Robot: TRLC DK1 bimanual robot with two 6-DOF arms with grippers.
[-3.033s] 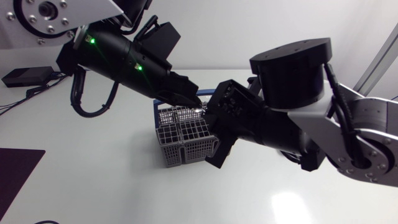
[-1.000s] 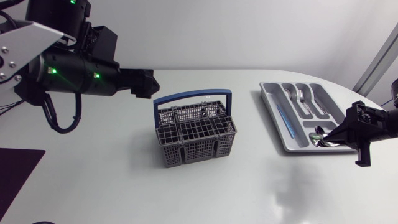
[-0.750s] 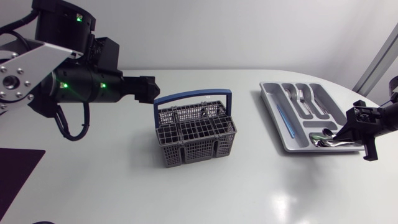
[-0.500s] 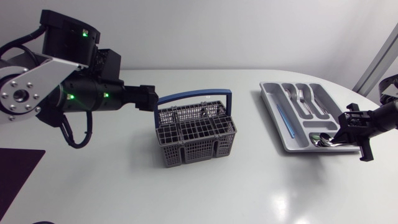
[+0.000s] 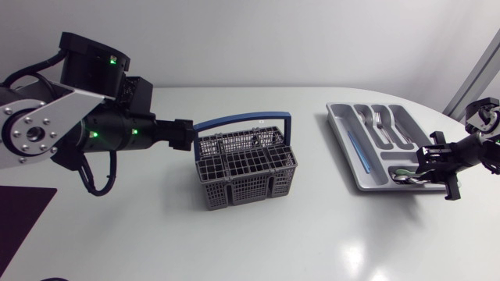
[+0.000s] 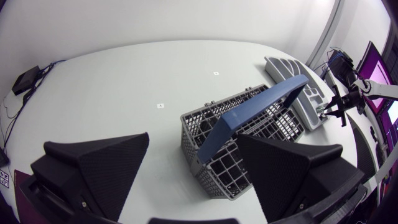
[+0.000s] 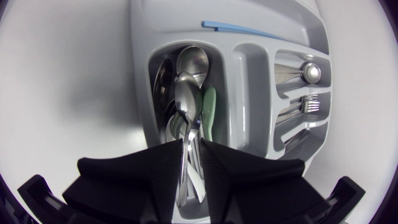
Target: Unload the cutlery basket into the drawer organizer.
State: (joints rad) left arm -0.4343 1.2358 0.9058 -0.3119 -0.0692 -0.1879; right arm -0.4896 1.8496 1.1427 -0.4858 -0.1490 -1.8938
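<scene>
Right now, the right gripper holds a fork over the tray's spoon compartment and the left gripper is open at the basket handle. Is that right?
Not quite: the right gripper holds nothing, not a fork, as the right wrist view shows. It is over the tray's spoon compartment, and the left gripper is open at the basket handle.
</scene>
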